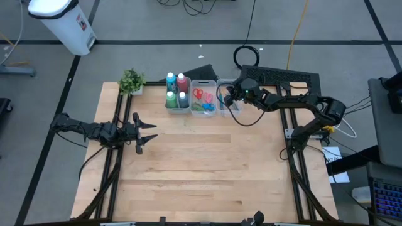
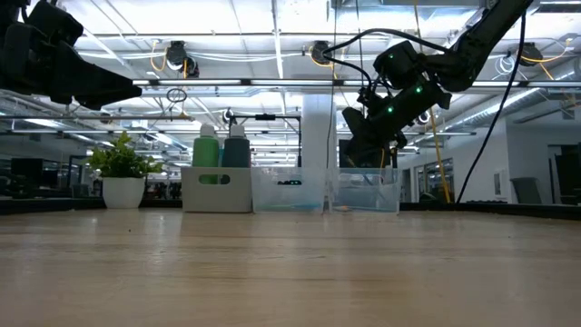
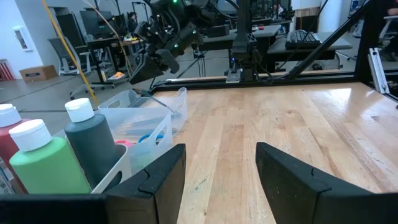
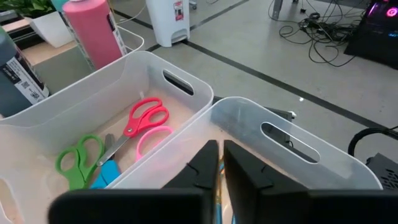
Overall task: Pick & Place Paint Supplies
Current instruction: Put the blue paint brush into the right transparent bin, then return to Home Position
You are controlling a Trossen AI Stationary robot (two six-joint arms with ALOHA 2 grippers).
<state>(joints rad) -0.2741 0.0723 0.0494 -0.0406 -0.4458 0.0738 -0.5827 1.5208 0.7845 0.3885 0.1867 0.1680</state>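
Observation:
Four paint bottles stand in the left white bin: blue point(image 1: 170, 80), pink-red point(image 1: 182, 80), green point(image 1: 170, 99) and dark grey point(image 1: 183, 99). Red scissors point(image 4: 146, 115), pink scissors point(image 4: 152, 140), green scissors point(image 4: 78, 158) and blue scissors point(image 4: 106, 174) lie in the middle bin point(image 4: 186, 78). My right gripper point(image 4: 221, 146) hovers, shut, above the right bin point(image 4: 298, 146). The brushes are partly hidden. My left gripper point(image 1: 146, 132) waits open above the table's left part. My right gripper has its fingers nearly together, pointing down at a slant over the right bin. Whether anything thin sits in the narrow gap between them, I cannot tell.
A small potted plant point(image 1: 132, 80) stands at the far left corner beside the bins. A keyboard point(image 1: 282, 76) lies beside the table's near right corner. The three bins line the far edge; bare wood point(image 1: 207, 163) fills the middle and near part.

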